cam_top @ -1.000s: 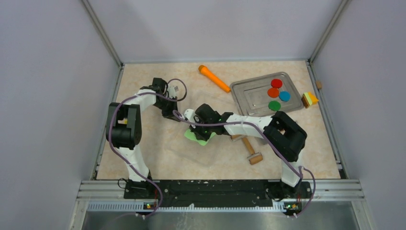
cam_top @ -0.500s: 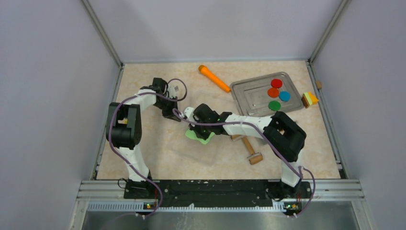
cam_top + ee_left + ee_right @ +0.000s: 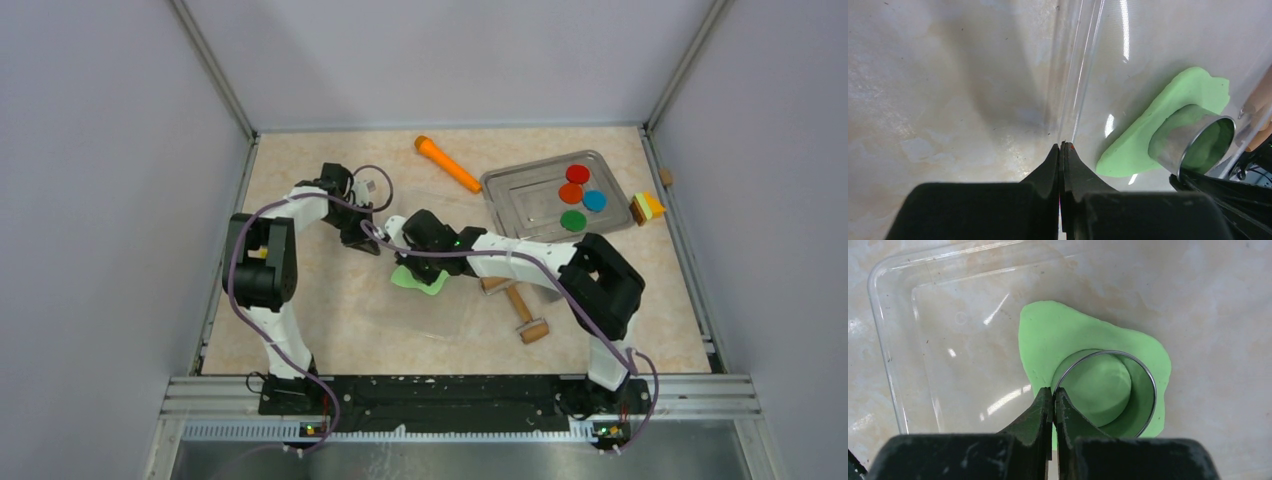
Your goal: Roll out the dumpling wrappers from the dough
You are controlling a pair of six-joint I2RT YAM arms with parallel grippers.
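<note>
The right claw (image 3: 1053,392) grips the rim of the shiny metal ring cutter (image 3: 1145,401), which stands on the flattened lime-green dough sheet (image 3: 1048,335) in the clear plastic tray (image 3: 883,340). The left claw (image 3: 1062,147) seems to pinch the tray's edge. Press straight down, twist, lift level.

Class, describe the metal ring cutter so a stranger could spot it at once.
At the middle of the beige table, a clear plastic tray holds a flat sheet of light green dough. On that sheet stands a round metal ring cutter, its rim in the right gripper: the only shiny, hollow thing there.
</note>
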